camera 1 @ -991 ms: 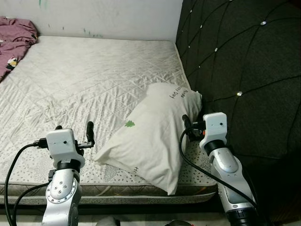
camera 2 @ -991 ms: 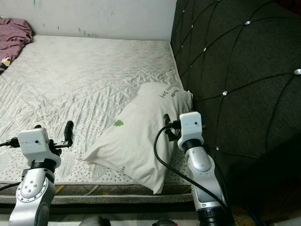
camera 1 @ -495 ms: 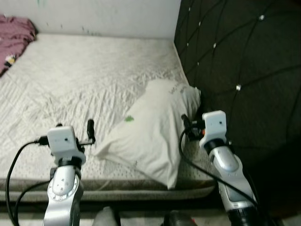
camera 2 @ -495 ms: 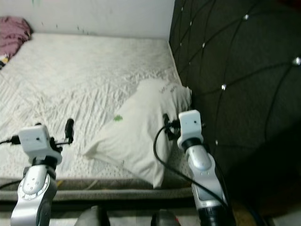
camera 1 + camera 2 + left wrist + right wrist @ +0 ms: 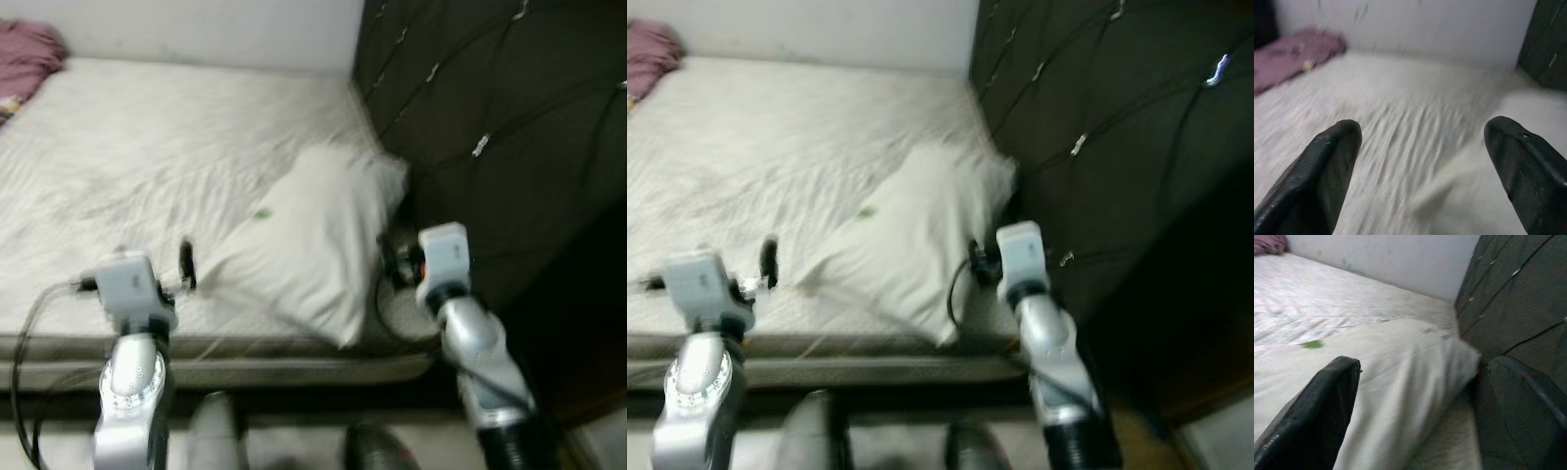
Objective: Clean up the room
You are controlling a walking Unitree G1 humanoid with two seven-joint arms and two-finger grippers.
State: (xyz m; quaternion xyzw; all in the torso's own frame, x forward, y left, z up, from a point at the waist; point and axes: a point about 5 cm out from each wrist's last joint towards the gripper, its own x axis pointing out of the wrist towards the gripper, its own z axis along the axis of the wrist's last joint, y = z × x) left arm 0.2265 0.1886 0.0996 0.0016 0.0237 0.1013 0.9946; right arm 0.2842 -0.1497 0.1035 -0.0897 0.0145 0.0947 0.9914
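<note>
Both silver arms raised forward at about the same height, forearms angled upward. Left end effector [image 5: 1422, 161]: two black fingers [image 5: 1327, 171] spread wide, nothing between them. Right end effector [image 5: 1420, 406]: fingers [image 5: 1317, 416] likewise spread wide and holding nothing. Black cables loop from each wrist.

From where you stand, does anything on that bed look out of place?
Yes. The white pillow lies at a slant, one corner reaching toward the mattress edge rather than lying square to the dark tufted headboard. A crumpled pink cloth sits bunched at the far corner.
</note>
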